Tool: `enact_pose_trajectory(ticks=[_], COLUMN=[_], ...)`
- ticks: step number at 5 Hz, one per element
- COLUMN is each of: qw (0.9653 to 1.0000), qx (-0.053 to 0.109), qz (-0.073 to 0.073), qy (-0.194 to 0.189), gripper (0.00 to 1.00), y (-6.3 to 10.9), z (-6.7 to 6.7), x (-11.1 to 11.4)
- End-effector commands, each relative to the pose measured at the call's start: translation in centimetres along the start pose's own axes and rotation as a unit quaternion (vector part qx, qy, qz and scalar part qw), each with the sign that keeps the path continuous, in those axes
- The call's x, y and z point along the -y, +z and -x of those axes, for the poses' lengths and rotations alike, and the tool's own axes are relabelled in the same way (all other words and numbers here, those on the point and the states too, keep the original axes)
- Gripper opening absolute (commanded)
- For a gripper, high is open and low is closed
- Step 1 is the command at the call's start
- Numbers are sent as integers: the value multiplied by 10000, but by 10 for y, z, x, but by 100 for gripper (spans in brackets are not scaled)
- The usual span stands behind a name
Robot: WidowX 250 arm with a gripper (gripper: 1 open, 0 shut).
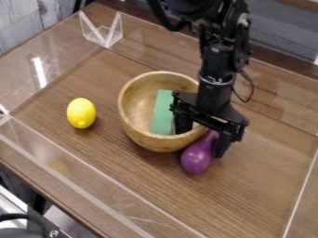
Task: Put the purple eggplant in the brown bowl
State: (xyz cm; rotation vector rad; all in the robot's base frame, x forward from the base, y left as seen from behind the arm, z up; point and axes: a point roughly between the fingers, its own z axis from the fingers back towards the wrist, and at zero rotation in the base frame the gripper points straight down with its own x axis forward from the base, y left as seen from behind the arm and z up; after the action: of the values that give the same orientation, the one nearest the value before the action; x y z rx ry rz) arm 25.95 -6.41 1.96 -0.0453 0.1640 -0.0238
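The purple eggplant [195, 158] lies on the wooden table just outside the right front rim of the brown bowl [139, 127]. A green rectangular block [162, 110] rests inside the bowl. My gripper [205, 131] hangs over the bowl's right rim, beside the eggplant's upper end. Its black fingers [229, 139] straddle the rim, one inside the bowl and one outside by the eggplant's top, and I cannot make out whether the outer one presses on the eggplant.
A yellow lemon [81, 112] sits on the table left of the bowl. A clear acrylic stand [102, 30] is at the back left. Low transparent walls [50, 149] border the table surface.
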Motion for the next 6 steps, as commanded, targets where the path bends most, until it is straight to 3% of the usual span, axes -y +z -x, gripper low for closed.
enact_pose_trajectory(ticks=[1, 6], qw=[9993, 9989], qx=[-375, -478], qz=[6, 14], qy=[-72, -15], gripper=[100, 100], y=[-17, -19], z=[16, 21], x=[12, 15])
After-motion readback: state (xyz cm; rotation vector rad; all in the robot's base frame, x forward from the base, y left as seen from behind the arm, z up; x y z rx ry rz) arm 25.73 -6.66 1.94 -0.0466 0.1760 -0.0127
